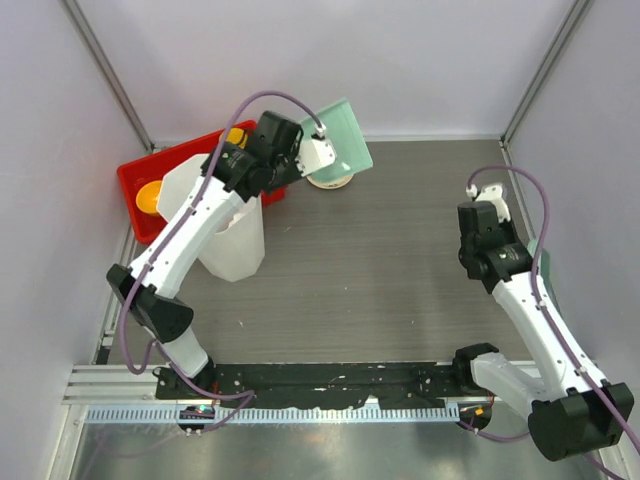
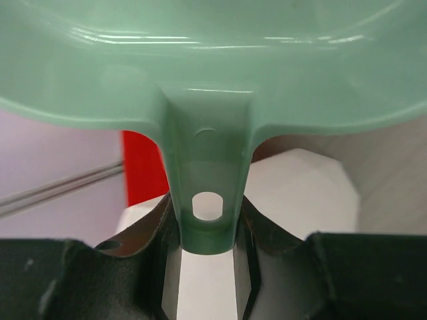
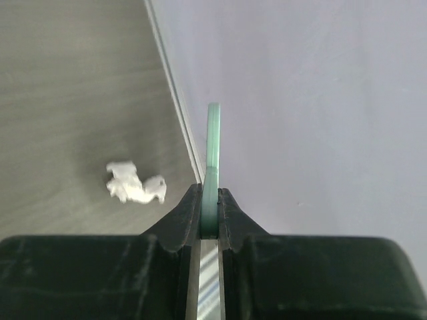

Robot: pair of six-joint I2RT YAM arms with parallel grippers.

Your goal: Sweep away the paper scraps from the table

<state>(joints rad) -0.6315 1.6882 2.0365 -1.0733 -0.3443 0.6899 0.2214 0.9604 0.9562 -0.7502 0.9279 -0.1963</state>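
scrap (image 3: pixel 135 183) of crumpled white paper lies on the table (image 3: pixel 67 80) close to the foot of the right wall, the only one i can make out with certainty. in the right wrist view it sits ahead of the right gripper (image 3: pixel 210 200) and off to its left, apart from the fingers, with its slightly longer side running across the view. that gripper is clamped tight on a thin green tool (image 3: pixel 213 153), seen edge-on and standing upright between the jaws; what kind of tool it is i cannot tell. the tool's edge lines up nearer the wall than the scrap, so reaching it probably calls for a shift leftward first. the right arm is plainly the nearer one. the left gripper (image 2: pixel 207 230) is closed on the handle of a green dustpan (image 1: pixel 345 135), held up over the back middle of the table above a cream plate (image 1: pixel 328 181), beside a white bin (image 1: pixel 235 245) and red tray (image 1: pixel 135 180), well apart from the scrap.
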